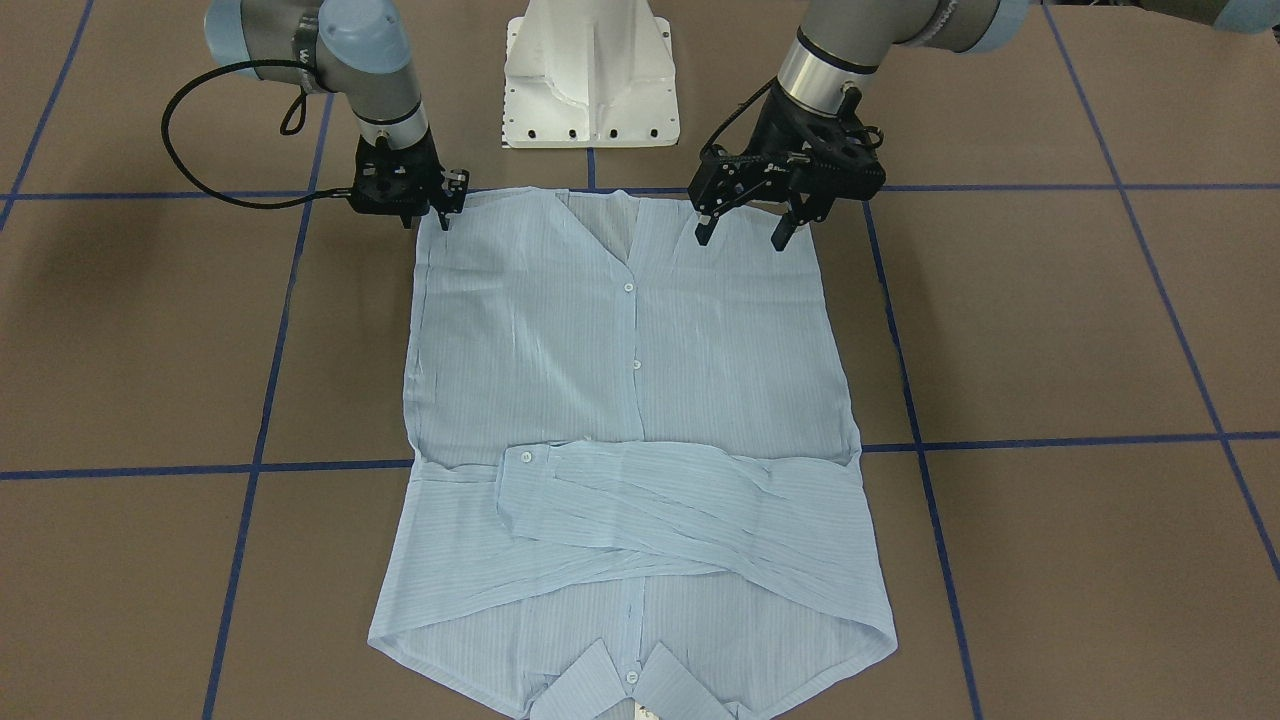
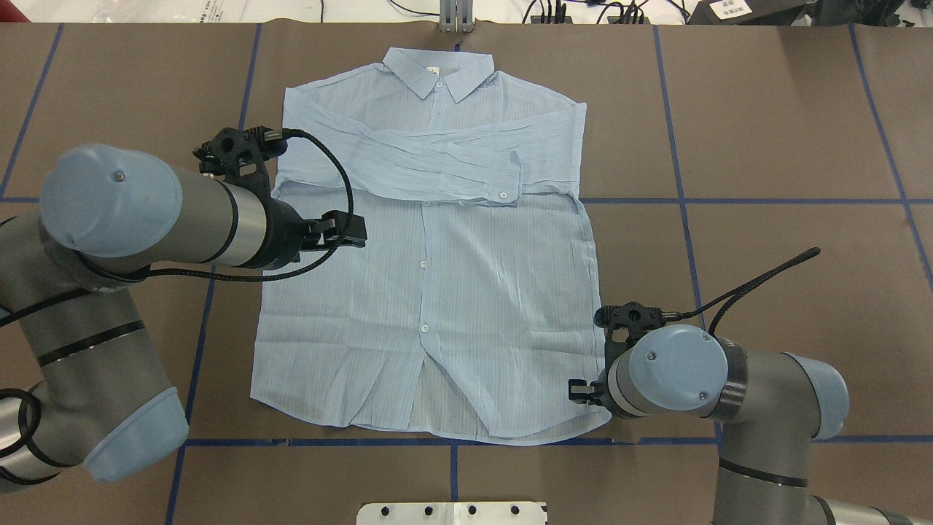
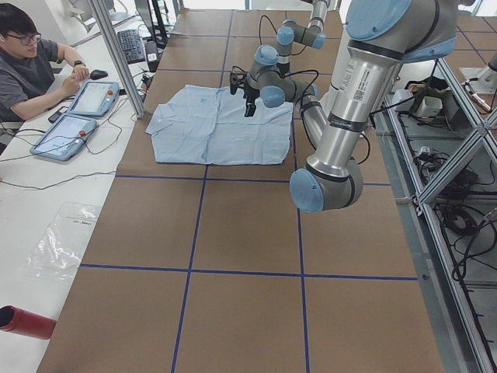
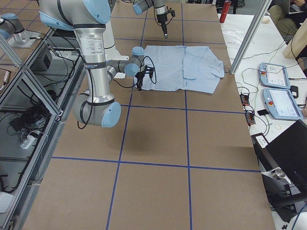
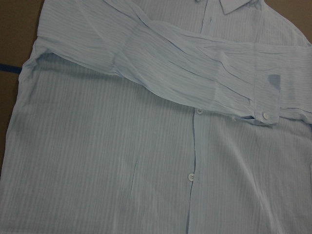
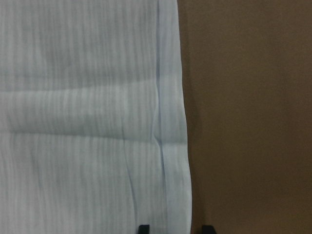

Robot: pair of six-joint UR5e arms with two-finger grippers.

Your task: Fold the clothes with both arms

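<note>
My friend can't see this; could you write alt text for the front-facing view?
A light-blue shirt lies flat on a brown table, sleeves folded across its chest. The left gripper, fingers spread, is high above the shirt, and the right gripper is at its hem.

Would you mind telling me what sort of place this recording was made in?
Probably a robotics lab: a brown table gridded with blue tape, two tablet-like pendants on a side desk by a seated person, and aluminium framing and loose cables.
</note>
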